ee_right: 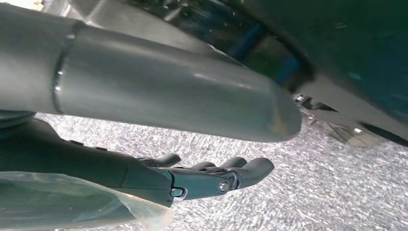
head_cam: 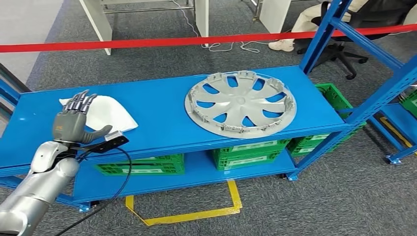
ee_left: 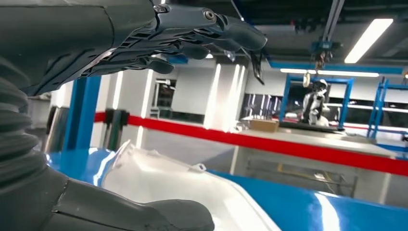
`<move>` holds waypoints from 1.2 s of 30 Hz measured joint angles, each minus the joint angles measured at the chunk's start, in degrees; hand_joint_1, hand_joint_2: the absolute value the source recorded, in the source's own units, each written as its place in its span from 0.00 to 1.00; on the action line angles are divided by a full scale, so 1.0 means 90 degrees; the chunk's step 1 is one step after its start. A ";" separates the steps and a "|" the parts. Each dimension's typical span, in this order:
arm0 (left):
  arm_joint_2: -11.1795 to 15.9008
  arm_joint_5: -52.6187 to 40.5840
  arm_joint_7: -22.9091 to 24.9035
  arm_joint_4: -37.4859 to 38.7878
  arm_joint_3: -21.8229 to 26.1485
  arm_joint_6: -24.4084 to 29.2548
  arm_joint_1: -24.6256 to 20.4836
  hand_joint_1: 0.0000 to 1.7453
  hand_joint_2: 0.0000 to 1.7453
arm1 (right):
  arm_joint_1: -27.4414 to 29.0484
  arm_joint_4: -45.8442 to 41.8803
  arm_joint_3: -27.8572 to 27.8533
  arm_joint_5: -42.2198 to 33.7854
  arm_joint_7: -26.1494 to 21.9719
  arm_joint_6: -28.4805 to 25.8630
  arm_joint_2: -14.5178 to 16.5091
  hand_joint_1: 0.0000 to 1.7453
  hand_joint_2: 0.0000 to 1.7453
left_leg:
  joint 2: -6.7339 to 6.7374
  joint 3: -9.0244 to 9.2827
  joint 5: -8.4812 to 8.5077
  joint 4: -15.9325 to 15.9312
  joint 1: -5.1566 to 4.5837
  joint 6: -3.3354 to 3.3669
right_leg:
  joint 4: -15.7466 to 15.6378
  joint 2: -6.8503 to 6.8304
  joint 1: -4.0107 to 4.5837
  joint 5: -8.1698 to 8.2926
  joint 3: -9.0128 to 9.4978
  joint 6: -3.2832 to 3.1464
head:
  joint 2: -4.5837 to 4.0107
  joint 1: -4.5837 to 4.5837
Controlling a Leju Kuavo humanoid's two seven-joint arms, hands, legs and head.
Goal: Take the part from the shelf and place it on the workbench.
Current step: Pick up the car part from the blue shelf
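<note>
One left hand (head_cam: 74,120) spread empty, half covering white part (head_cam: 115,115), right hand (ee_right: 202,178) grasp unclear

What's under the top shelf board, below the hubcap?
Green crates sit on the lower shelf under the top shelf, below the silver hubcap. Their fronts show white labels; the top board covers their contents and rear.
</note>
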 joint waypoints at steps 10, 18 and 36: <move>0.0096 0.0063 -0.0019 0.0005 -0.0132 -0.0199 0.0038 0.00 1.00 | -0.0009 0.0000 -0.0027 0.0026 0.0045 -0.0007 0.0018 0.00 0.00 | -0.0004 -0.0624 -0.0783 0.1446 0.0018 -0.0296 | -0.0683 0.0003 -0.0020 0.0184 0.0344 -0.0216 | 0.0000 -0.0064; 0.0109 0.0236 -0.0092 0.0004 -0.0170 -0.0349 0.0089 0.00 1.00 | -0.0010 0.0000 -0.0046 0.0032 0.0054 -0.0009 0.0039 0.00 0.00 | -0.0008 0.0047 -0.0028 -0.0003 -0.0020 -0.0191 | -0.0659 0.0021 0.0020 0.0154 0.0351 -0.0124 | 0.0000 -0.0056; -0.0157 0.3104 -0.0957 -0.0657 0.0219 -0.2827 0.0402 0.00 0.00 | 0.0009 0.0000 -0.0121 0.0123 0.0012 -0.0011 0.0052 0.00 0.00 | -0.0010 0.0027 -0.0061 0.0005 -0.0007 -0.0157 | -0.0653 0.0002 0.0004 0.0176 0.0315 -0.0102 | 0.0000 -0.0018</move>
